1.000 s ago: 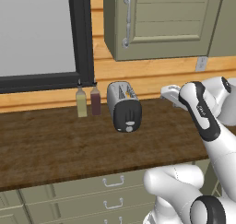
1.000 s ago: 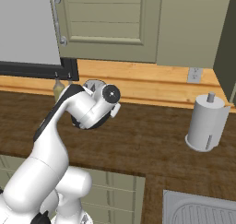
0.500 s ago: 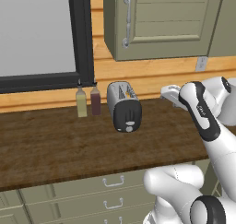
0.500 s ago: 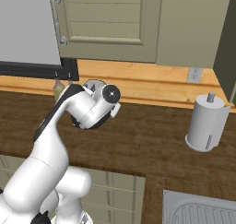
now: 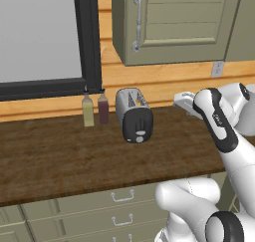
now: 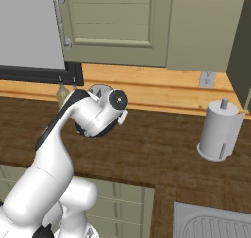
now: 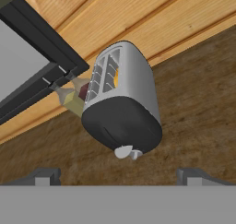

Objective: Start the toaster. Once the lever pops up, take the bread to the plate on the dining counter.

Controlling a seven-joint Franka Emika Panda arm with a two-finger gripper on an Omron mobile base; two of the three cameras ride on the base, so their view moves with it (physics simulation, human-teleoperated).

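- Standing on the dark wood-grain worktop (image 5: 60,156), the toaster (image 5: 133,114) sits close to the wooden back wall, its glossy black end face turned toward the front edge of the worktop.
- On that black face, low down, the hand view shows the lever (image 7: 135,154) as a small pale tab, with a round knob (image 7: 122,151) touching it on one side.
- Inside one of the toaster's two top slots, a sliver of yellow-tan bread (image 7: 115,78) shows in the hand view; most of the slice is hidden by the chrome shell.
- Two slim bottles stand just beside the toaster, on the window side: a dark red one (image 5: 103,107) nearest it and a pale yellowish one (image 5: 87,109) beyond.
- The gripper (image 7: 118,176) hangs above the worktop, apart from the toaster and facing its black end, fingers spread wide and holding nothing; the two dark fingertips (image 7: 42,176) stand well apart at the bottom of the hand view.
- In the left base view the robot's wrist sits to the side of the toaster away from the bottles, at about the toaster's height.
- A paper towel roll (image 6: 220,130) on its holder stands on the same worktop, well apart from the toaster, near a wall socket (image 6: 207,79).
- Above the toaster hangs a sage-green wall cabinet (image 5: 174,22) with a metal handle.
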